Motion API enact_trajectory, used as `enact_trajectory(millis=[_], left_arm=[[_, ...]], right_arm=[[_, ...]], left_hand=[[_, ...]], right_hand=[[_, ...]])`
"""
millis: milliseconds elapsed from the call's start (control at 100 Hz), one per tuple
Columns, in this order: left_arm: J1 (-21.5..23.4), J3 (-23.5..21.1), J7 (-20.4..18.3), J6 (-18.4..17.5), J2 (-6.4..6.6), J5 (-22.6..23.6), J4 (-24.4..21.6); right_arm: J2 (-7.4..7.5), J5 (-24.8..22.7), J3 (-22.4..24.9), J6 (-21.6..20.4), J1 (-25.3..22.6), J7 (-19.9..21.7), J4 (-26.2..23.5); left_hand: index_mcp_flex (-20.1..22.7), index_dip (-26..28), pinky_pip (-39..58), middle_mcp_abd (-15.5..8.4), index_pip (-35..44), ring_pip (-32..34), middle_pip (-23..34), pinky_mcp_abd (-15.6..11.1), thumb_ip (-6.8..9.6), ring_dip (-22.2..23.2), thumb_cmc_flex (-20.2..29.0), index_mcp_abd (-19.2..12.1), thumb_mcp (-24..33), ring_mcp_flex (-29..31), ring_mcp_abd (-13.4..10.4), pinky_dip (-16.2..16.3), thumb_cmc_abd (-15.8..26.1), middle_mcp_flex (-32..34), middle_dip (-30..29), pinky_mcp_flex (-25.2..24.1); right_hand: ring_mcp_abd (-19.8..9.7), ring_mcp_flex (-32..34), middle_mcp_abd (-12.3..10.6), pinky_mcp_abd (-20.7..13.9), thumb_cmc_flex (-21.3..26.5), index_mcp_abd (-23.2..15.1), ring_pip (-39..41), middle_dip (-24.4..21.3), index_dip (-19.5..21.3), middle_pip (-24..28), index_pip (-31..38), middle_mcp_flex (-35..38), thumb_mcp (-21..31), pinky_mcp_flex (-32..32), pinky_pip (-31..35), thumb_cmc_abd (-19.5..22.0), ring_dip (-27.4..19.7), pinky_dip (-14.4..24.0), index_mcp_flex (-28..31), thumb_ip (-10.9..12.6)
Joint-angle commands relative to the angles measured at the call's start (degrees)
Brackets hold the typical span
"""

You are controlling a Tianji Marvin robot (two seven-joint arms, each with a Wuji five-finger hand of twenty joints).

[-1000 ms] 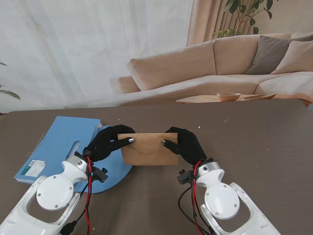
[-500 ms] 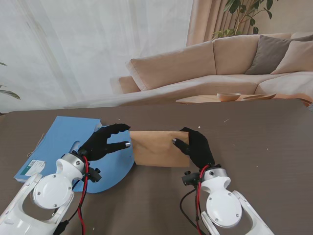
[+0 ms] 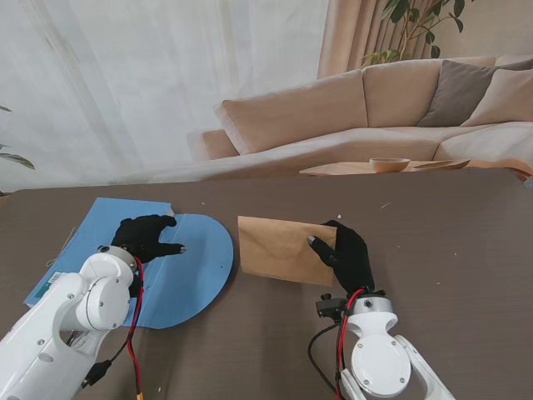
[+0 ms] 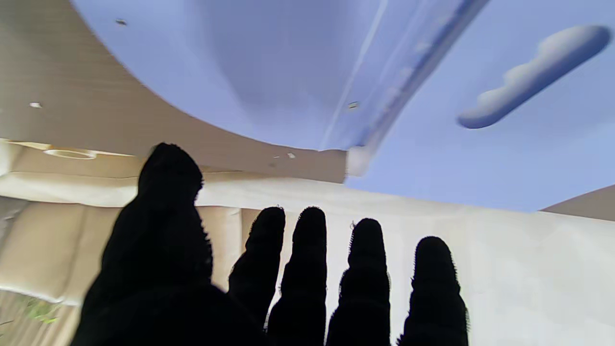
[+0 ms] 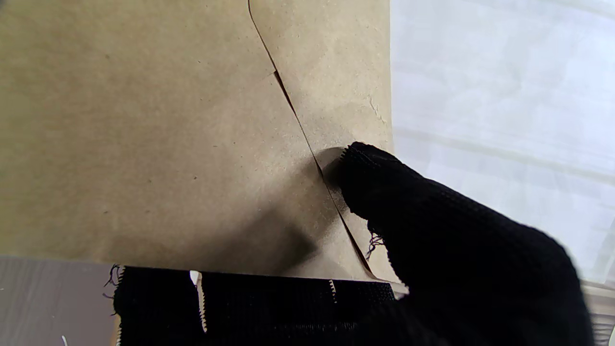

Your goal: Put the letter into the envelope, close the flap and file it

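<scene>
Envelope (image 3: 281, 249) of brown paper is held at its right end by the right hand (image 3: 346, 254), thumb pressed on the closed flap, lifted off the worktop (image 3: 450, 242). Its contents cannot be seen. The blue folder (image 3: 179, 275) lies under the left hand (image 3: 146, 237), whose fingers (image 4: 307, 269) are spread and hold nothing.

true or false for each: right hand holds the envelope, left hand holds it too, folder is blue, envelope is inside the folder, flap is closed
1. The right hand holds the brown envelope. True.
2. The left hand also holds the envelope. False: it is over the folder, fingers apart, holding nothing.
3. The folder is blue. True.
4. The envelope is inside the folder. False: it is to the folder's right, outside it.
5. The envelope's flap is closed. True: the right wrist view shows it lying flat.
</scene>
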Motion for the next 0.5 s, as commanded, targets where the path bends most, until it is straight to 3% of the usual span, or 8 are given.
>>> enact_trajectory(millis=[0, 290, 490], left_arm=[[-0.17, -0.14, -1.25, 0.27, 0.07, 2.25, 1.19], [-2.20, 0.28, -7.84, 6.51, 0.90, 9.54, 5.06], [-3.53, 0.33, -13.88, 8.81, 1.52, 12.55, 7.14]], right_arm=[[-0.11, 0.10, 0.43, -0.20, -0.85, 1.26, -0.10], [-0.19, -0.03, 1.41, -1.32, -2.26, 0.42, -0.94], [-0.24, 0.09, 1.53, -1.72, -2.47, 0.18, -0.93]], left_hand=[[-0.49, 0.25, -0.86, -0.65, -1.52, 0.56, 1.01, -1.78, 1.49, 1.24, 0.70, -0.33, -1.04, -0.19, -0.70, 1.56, 2.41, -0.25, 1.12, 0.24], [2.35, 2.74, -0.28, -0.39, 1.43, 3.06, 3.41, -1.87, 1.56, 2.00, 0.49, -0.87, -2.66, 0.89, -0.59, 2.13, 4.44, 3.23, 2.95, 1.53], [9.90, 7.56, -0.97, -2.05, 7.75, 1.43, 3.53, -3.16, 1.61, 0.86, 0.82, -1.89, -3.83, -1.93, -2.23, 1.89, 5.98, 1.01, 4.30, 0.14]], right_hand=[[1.06, 1.12, -0.12, 1.26, 2.55, 0.04, 1.30, 0.46, 1.00, 0.68, 1.04, 1.18, 0.22, -0.35, 1.88, 0.08, 1.11, 0.69, 2.00, 0.11], [1.06, 1.18, 0.00, 1.22, 2.69, 0.02, 1.34, 0.58, 1.19, 0.62, 1.01, 1.27, 0.16, -0.28, 1.94, -0.01, 1.09, 0.74, 2.12, 0.26], [0.99, 1.16, -0.06, 1.19, 2.65, 0.02, 1.36, 0.62, 1.24, 0.57, 0.98, 1.30, 0.17, -0.32, 1.95, -0.12, 1.08, 0.76, 2.16, 0.30]])
